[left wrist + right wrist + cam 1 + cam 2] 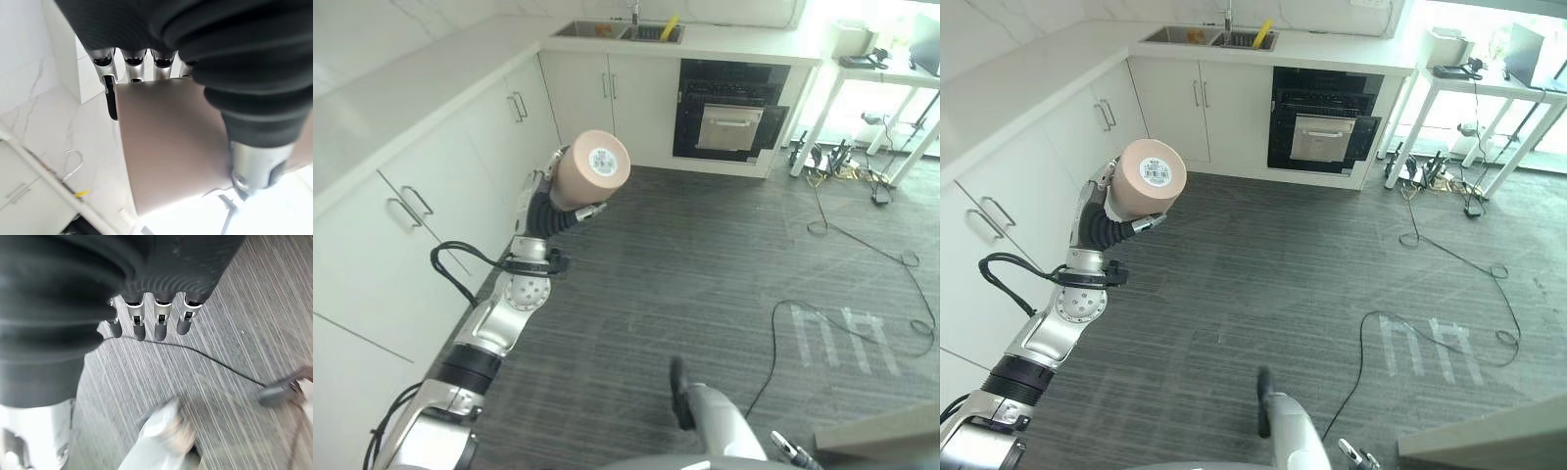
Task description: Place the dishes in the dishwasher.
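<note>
Cup (590, 169), tan and smooth, looks light, rigid and possibly slippery; left hand (570, 210) wraps its wall with curled fingers, while right hand (146, 316) hangs loose-fingered above floor (705, 264).

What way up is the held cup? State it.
Upside down and tilted. The cup, gripped in the left hand, points its stickered base toward the head camera, well above the floor.
</note>
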Controlling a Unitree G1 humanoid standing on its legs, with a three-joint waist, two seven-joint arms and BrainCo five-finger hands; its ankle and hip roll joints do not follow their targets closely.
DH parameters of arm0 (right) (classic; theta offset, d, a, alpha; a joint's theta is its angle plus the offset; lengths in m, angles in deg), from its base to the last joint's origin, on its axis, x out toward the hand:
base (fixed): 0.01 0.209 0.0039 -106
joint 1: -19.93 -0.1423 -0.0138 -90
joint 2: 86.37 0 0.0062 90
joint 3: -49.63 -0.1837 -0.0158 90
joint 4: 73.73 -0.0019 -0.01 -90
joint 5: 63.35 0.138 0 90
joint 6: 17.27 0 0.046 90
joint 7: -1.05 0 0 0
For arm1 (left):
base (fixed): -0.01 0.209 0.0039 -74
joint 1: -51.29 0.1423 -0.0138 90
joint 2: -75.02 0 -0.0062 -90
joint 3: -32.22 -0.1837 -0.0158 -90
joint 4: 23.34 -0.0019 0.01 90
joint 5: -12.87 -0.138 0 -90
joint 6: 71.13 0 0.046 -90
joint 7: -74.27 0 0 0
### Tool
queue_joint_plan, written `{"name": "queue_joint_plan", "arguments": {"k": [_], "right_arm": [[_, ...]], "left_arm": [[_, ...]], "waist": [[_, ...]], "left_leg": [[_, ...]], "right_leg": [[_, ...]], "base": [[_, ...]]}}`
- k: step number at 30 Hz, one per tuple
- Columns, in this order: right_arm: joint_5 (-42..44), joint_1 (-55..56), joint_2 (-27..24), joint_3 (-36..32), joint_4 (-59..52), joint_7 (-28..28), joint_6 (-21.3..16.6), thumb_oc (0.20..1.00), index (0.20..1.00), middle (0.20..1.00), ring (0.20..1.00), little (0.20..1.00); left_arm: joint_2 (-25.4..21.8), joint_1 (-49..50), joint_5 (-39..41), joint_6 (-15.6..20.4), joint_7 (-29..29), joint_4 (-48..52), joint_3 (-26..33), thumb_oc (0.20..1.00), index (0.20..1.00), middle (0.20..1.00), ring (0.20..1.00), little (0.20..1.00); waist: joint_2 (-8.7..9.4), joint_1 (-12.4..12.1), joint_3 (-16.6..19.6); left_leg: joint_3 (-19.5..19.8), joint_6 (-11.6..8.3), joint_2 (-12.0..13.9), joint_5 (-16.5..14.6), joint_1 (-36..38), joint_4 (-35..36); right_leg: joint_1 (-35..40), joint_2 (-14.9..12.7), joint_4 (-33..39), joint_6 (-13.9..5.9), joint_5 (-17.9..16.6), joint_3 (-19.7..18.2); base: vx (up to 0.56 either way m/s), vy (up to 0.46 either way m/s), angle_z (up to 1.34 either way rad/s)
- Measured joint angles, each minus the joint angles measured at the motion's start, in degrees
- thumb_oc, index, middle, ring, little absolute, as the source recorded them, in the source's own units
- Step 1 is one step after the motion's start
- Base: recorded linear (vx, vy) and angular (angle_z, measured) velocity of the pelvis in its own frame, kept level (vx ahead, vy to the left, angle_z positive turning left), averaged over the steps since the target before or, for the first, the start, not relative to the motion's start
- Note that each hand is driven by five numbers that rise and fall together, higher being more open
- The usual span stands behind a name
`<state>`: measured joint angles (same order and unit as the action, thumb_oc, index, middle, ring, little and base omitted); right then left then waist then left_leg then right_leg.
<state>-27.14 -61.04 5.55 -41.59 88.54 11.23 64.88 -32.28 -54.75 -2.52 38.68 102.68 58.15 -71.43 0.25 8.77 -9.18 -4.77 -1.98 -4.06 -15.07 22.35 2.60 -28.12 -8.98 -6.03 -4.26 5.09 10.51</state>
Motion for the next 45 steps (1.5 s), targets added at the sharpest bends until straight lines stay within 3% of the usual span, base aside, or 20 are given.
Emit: {"name": "queue_joint_plan", "arguments": {"k": [3,4,7,8,14,15,16,17,19,20,21,22,27,30,31,32,33,36,40,45], "right_arm": [[0.0,-2.5,-1.8,-1.9,2.3,0.0,1.1,1.0,1.0,1.0,1.0,1.0],[0.0,-6.3,-2.0,-1.2,-1.4,0.2,0.9,1.0,1.0,1.0,1.0,1.0],[-0.1,-9.4,-1.2,0.1,-1.4,0.1,0.7,1.0,1.0,1.0,1.0,1.0],[0.0,-9.3,-0.2,0.0,0.1,0.0,0.7,1.0,1.0,1.0,1.0,1.0],[-0.1,-8.6,-1.2,5.0,1.6,0.1,0.7,1.0,1.0,1.0,1.0,1.0],[-0.1,-7.3,-1.9,5.1,1.3,0.0,0.7,1.0,1.0,1.0,1.0,1.0],[-0.1,-4.7,-0.6,5.1,1.3,0.0,0.7,1.0,1.0,1.0,1.0,1.0],[-0.1,-3.0,-0.7,4.8,3.4,-0.1,0.6,1.0,1.0,1.0,1.0,1.0],[-0.1,-2.8,-0.4,4.8,3.4,-0.3,0.5,1.0,1.0,1.0,1.0,1.0],[-0.1,-2.4,0.3,4.9,3.2,-0.8,0.7,1.0,1.0,1.0,1.0,1.0],[-0.2,-1.6,1.9,5.1,3.3,-1.3,0.7,1.0,1.0,1.0,1.0,1.0],[-0.2,-1.6,1.9,5.0,3.3,-1.3,0.7,1.0,1.0,1.0,1.0,1.0],[-1.4,-4.5,2.2,4.8,-1.2,-5.0,-4.0,1.0,1.0,1.0,1.0,1.0],[-1.4,-6.6,1.4,5.1,-3.8,-6.0,-5.9,1.0,1.0,1.0,1.0,1.0],[-1.4,-6.9,1.1,5.0,-3.0,-5.9,-5.9,1.0,1.0,1.0,1.0,1.0],[-1.4,-7.0,1.2,5.0,-2.9,-6.0,-5.9,1.0,1.0,1.0,1.0,1.0],[-1.4,-7.8,1.6,4.8,-1.6,-6.4,-4.9,1.0,1.0,1.0,1.0,1.0],[-2.0,-5.4,1.8,4.6,-2.8,-6.4,-3.9,1.0,1.0,1.0,1.0,1.0],[-1.2,-8.8,0.0,5.0,-3.0,-6.9,-3.9,1.0,1.0,1.0,1.0,1.0],[0.0,-6.9,-3.0,4.4,-2.2,-6.9,-4.4,1.0,1.0,1.0,1.0,1.0]], "left_arm": [[3.8,9.7,0.1,-0.8,0.8,4.4,3.4,0.2,0.2,0.2,0.2,0.2],[2.1,10.9,-1.2,-1.6,0.7,8.1,3.5,0.2,0.2,0.2,0.2,0.2],[-5.6,9.6,-1.3,-1.7,0.5,11.6,4.0,0.2,0.2,0.2,0.2,0.2],[-5.7,9.5,-1.2,-1.6,0.5,11.5,4.4,0.2,0.2,0.2,0.2,0.2],[-1.7,11.1,-1.6,-1.2,0.3,5.2,5.4,0.2,0.2,0.2,0.2,0.2],[-0.1,12.5,-1.6,-1.1,0.7,5.3,5.6,0.2,0.2,0.2,0.2,0.2],[0.1,12.9,-2.1,-1.2,0.7,4.9,4.2,0.2,0.2,0.2,0.2,0.2],[-0.1,13.4,-2.3,-1.1,0.7,5.0,3.4,0.2,0.2,0.2,0.2,0.2],[-1.5,11.5,-2.3,-0.9,0.9,4.6,4.5,0.2,0.2,0.2,0.2,0.2],[-1.3,9.5,-2.3,-0.9,0.9,3.9,4.5,0.2,0.2,0.2,0.2,0.2],[-1.5,6.6,-2.3,-0.7,0.7,3.9,4.6,0.2,0.2,0.2,0.2,0.2],[-1.5,5.1,-2.3,-0.4,0.7,4.3,5.0,0.2,0.2,0.2,0.2,0.2],[-4.6,5.6,-2.0,-0.9,0.1,3.7,5.0,0.2,0.2,0.2,0.2,0.2],[-5.2,5.5,-2.0,-1.1,0.4,2.5,4.5,0.2,0.2,0.2,0.2,0.2],[-5.4,5.4,-1.8,-1.2,1.1,1.7,4.8,0.2,0.2,0.2,0.2,0.2],[-5.6,5.4,-1.7,-1.3,1.1,1.6,4.8,0.2,0.2,0.2,0.2,0.2],[-7.7,6.2,-1.4,-1.8,1.0,2.8,6.3,0.2,0.2,0.2,0.2,0.2],[-6.0,11.0,-1.3,-2.6,1.4,5.5,7.1,0.2,0.2,0.2,0.2,0.2],[-5.3,12.6,-1.4,-3.7,1.5,10.4,6.1,0.2,0.2,0.2,0.2,0.2],[-3.3,2.9,-1.4,-3.5,1.2,10.9,-2.7,0.2,0.2,0.2,0.2,0.2]], "waist": [[-3.24,-4.4,0.3],[-2.6,-6.4,0.4],[2.78,-7.1,0.2],[4.63,-9.3,0.2],[-1.39,-11.1,2.9],[-3.05,-11.6,3.3],[-1.21,-9.7,3.7],[-1.32,-10.5,3.9],[-2.78,-9.9,4.6],[-2.37,-8.7,4.7],[1.69,-7.3,4.7],[0.43,-8.8,4.8],[-0.22,-10.3,3.3],[-1.5,-10.7,2.3],[0.83,-10.5,1.7],[1.08,-10.4,1.5],[2.16,-9.2,-0.8],[3.3,-11.2,-0.4],[0.83,-10.3,-0.2],[-1.94,-7.3,0.8]], "left_leg": [[1.6,-2.9,7.7,4.9,4.6,-21.1],[2.5,-2.27,8.8,17.9,-3.8,-37.0],[5.3,2.84,8.7,16.4,-28.2,-64.0],[2.1,5.23,9.4,14.4,-36.4,-67.1],[3.2,2.89,-1.6,14.7,-40.0,2.3],[3.0,6.59,-1.8,11.5,-39.4,-0.8],[1.5,12.68,-2.7,18.0,-37.6,-4.7],[2.8,12.52,-3.1,23.1,-32.1,-1.9],[3.5,9.04,-3.2,27.4,-28.3,-0.1],[1.6,7.93,-3.7,25.3,-27.3,0.5],[-2.0,7.37,-5.8,20.4,-28.9,-6.8],[0.5,8.76,-4.1,14.3,-30.8,-15.2],[2.3,10.33,-3.6,13.1,-20.1,-8.6],[2.3,8.1,-3.1,12.1,-18.2,-6.7],[-0.8,1.55,-3.0,6.7,-19.6,-10.1],[-1.4,1.61,-2.8,6.3,-19.6,-10.4],[-5.5,6.9,1.1,2.9,-23.1,-20.6],[-2.3,2.83,5.4,3.6,-21.9,-18.2],[-1.9,-3.03,13.0,9.4,-14.4,-8.0],[-8.0,-4.05,14.4,16.2,-16.5,-6.5]], "right_leg": [[10.9,7.8,-12.5,7.67,-9.6,-2.4],[13.9,11.1,-13.6,11.19,-4.6,-5.1],[23.6,13.3,-10.8,16.52,2.8,-8.2],[27.9,13.4,-8.6,13.83,2.2,-10.1],[52.6,15.6,7.6,5.38,7.1,-14.3],[55.4,16.5,6.6,3.69,8.3,-15.9],[56.0,14.7,-1.9,1.7,10.2,-13.7],[54.1,11.2,-6.7,2.16,16.4,-12.6],[47.6,9.7,-3.3,2.68,17.4,-12.3],[44.6,9.9,-0.3,5.92,14.1,-11.1],[46.9,5.9,2.7,5.22,11.1,-9.1],[47.1,6.5,0.9,3.94,11.8,-8.7],[32.7,1.8,-29.1,-1.79,13.6,-3.1],[22.8,-8.7,-7.9,-5.82,6.7,-1.1],[20.8,-12.4,-0.6,-11.7,-1.1,-3.6],[20.7,-12.8,-0.2,-12.01,-1.6,-3.8],[18.8,-15.8,1.2,-10.84,-8.9,-9.1],[18.8,-6.6,-13.7,-7.96,-3.8,-5.2],[28.4,3.1,-3.7,-0.63,-2.6,1.4],[32.3,4.9,0.7,2.26,-2.2,7.6]], "base": [[0.61,-0.396,0.47],[0.57,-0.541,-0.65],[0.46,-0.357,-0.64],[0.32,-0.05,-0.82],[0.42,0.152,-1.33],[0.18,0.144,-0.95],[0.24,0.177,-1.06],[0.23,0.151,-1.1],[0.23,0.153,-1.02],[0.19,0.134,0.31],[0.16,0.134,0.3],[0.11,0.102,0.24],[0.11,-0.082,-0.01],[0.11,-0.544,-0.1],[0.11,-0.502,0.0],[0.06,-0.353,0.46],[0.07,-0.457,0.66],[0.05,-0.458,0.45],[0.02,-0.287,0.07],[0.06,-0.013,0.61]]}}
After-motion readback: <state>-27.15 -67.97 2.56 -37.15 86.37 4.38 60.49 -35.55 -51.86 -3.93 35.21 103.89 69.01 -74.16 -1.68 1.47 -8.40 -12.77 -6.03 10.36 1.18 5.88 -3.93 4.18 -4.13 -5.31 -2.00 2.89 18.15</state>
